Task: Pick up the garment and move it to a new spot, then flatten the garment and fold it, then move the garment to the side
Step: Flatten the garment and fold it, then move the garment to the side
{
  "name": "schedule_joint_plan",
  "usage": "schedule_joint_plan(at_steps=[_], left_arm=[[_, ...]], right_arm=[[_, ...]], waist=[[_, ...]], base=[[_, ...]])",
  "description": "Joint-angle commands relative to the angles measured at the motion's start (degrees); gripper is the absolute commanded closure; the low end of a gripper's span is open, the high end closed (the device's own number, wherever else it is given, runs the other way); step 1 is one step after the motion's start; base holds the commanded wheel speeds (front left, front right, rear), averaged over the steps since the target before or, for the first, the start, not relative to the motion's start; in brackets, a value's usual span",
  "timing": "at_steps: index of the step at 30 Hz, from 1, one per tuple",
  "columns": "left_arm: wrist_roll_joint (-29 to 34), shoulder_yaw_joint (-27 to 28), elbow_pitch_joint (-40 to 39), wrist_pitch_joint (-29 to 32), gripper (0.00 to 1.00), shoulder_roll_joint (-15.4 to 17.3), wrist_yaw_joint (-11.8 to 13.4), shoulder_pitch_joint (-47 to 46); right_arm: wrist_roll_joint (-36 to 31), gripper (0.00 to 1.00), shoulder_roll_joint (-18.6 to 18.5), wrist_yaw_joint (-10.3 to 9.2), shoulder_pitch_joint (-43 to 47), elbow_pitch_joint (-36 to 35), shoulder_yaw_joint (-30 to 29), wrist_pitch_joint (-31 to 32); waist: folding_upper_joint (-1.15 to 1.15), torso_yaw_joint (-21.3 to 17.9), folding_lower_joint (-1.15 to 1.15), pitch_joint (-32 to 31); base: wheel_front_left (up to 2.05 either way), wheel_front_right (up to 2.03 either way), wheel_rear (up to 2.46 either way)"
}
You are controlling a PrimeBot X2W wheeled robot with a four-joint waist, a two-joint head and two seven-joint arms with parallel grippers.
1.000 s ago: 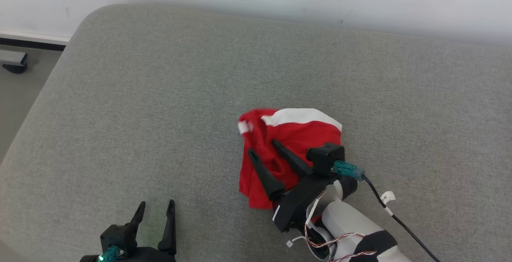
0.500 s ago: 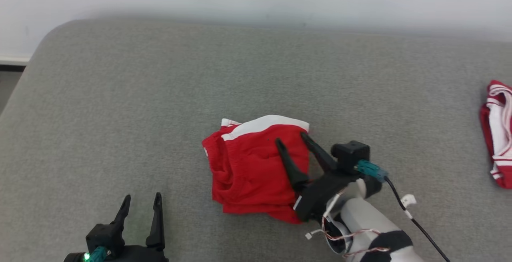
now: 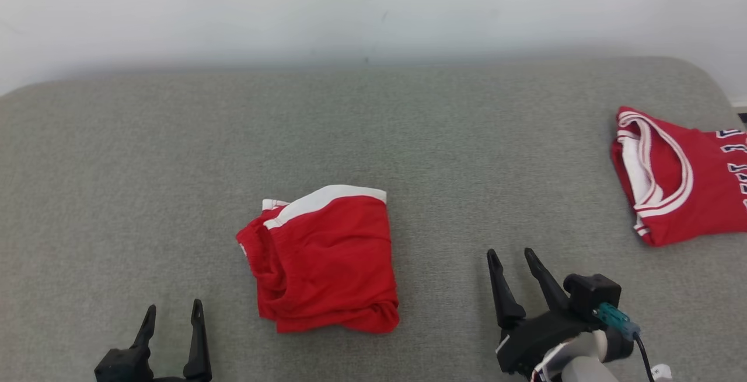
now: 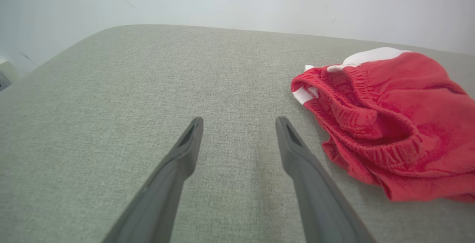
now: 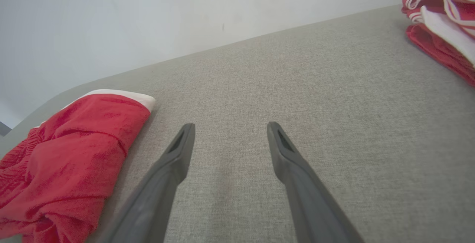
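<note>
Garment [image 3: 324, 259] between empty, wide-open hands [image 3: 174, 305] [image 3: 510, 251]

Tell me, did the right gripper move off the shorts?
Yes. The right gripper moved right, off the red shorts, and now sits apart from them, open.

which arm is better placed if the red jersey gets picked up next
Right. The right tool stands open on the same side of the cushion as the jersey; the left tool sits beyond the folded red shorts, much farther away.
</note>
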Motion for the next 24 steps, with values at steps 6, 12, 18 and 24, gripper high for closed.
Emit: schedule_joint_plan(at_steps=[6,12,18,24], left_arm=[[1.54,1.44,-0.9,-0.15,0.0,-0.05,-0.09,2.67],[2.43,2.6,-1.77,-0.15,0.0,-0.05,-0.23,4.61],[2.57,3.31,-2.8,-0.15,0.0,-0.05,-0.33,6.08],[1.94,3.33,-3.6,-0.15,0.0,-0.05,-0.21,7.18]], right_arm=[[-5.38,0.0,0.08,-0.14,4.38,-3.57,-4.94,-0.18],[-8.96,0.0,0.1,-0.14,7.42,-8.07,-7.54,-0.18],[-10.17,0.0,0.09,-0.14,9.31,-10.46,-7.73,-0.18],[-10.02,0.0,0.1,-0.14,10.83,-12.28,-7.53,-0.12]], waist=[[0.0,-3.8,0.0,-2.98],[0.0,-4.98,0.0,-4.42],[0.0,-5.4,0.0,-5.65],[0.0,-5.49,0.0,-6.9]], base=[[0.0,0.0,0.0],[0.0,0.0,0.0],[0.0,0.0,0.0],[0.0,0.0,0.0]])
